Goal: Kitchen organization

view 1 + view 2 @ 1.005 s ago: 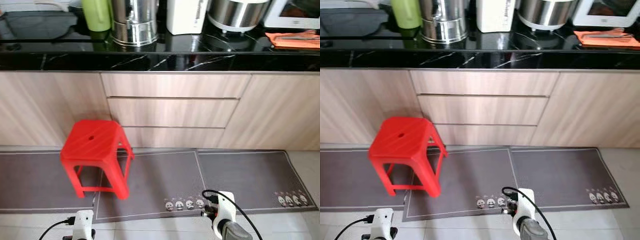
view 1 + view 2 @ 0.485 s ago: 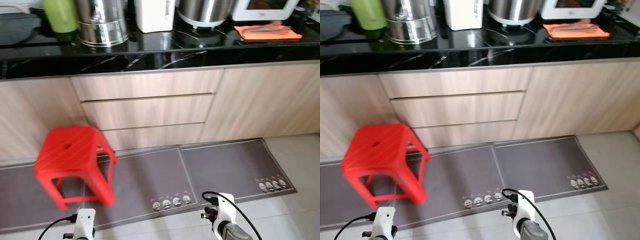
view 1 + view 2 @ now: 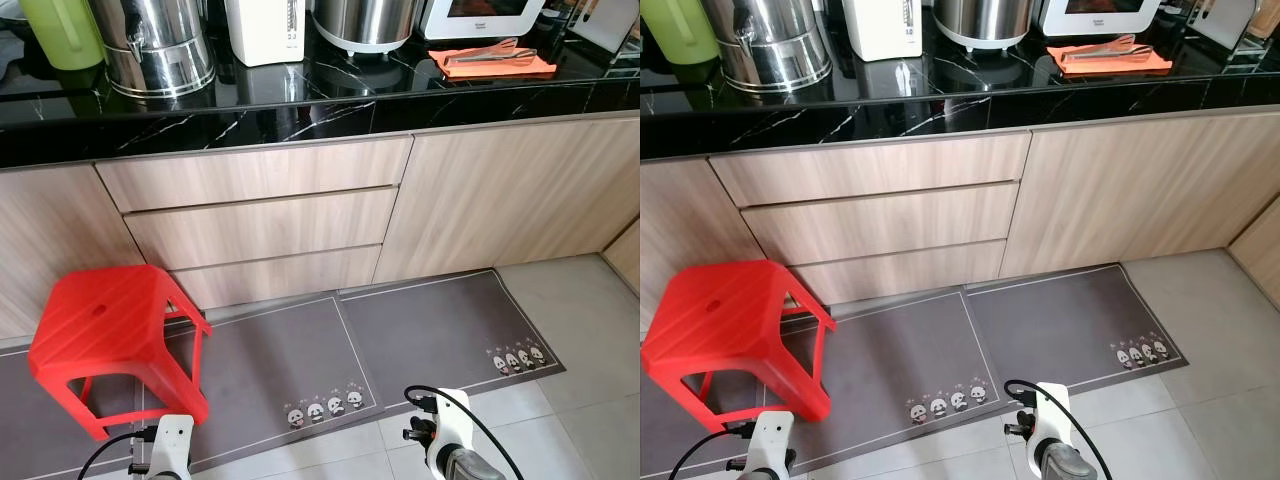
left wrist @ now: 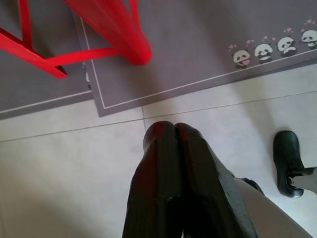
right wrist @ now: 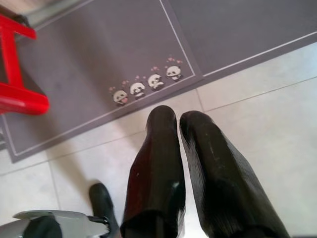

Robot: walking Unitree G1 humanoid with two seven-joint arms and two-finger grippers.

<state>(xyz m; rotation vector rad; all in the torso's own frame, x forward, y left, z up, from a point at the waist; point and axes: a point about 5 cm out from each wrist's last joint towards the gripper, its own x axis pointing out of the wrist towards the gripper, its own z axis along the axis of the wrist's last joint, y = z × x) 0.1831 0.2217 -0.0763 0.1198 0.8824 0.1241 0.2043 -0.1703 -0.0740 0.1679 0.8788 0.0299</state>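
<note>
I'm facing a black marble table [image 3: 330,110] above pale wood drawers [image 3: 260,215] and cabinet doors [image 3: 490,200]. On it stand a green jug [image 3: 60,30], a steel urn [image 3: 160,45], a white kettle [image 3: 265,28], a steel cooker [image 3: 365,20] and a white microwave [image 3: 480,12], with tongs [image 3: 485,52] lying on an orange cloth [image 3: 490,62] just in front of the microwave. A red stool [image 3: 105,340] stands on a grey mat [image 3: 270,380] at my left, and a second mat [image 3: 440,325] with panda prints lies beside it. Both arms are moving over the tiled floor [image 3: 570,400]. My left gripper [image 4: 173,131] has its fingers pressed together; my right gripper [image 5: 177,121] has its fingers nearly together, a thin gap between them, holding nothing.
</note>
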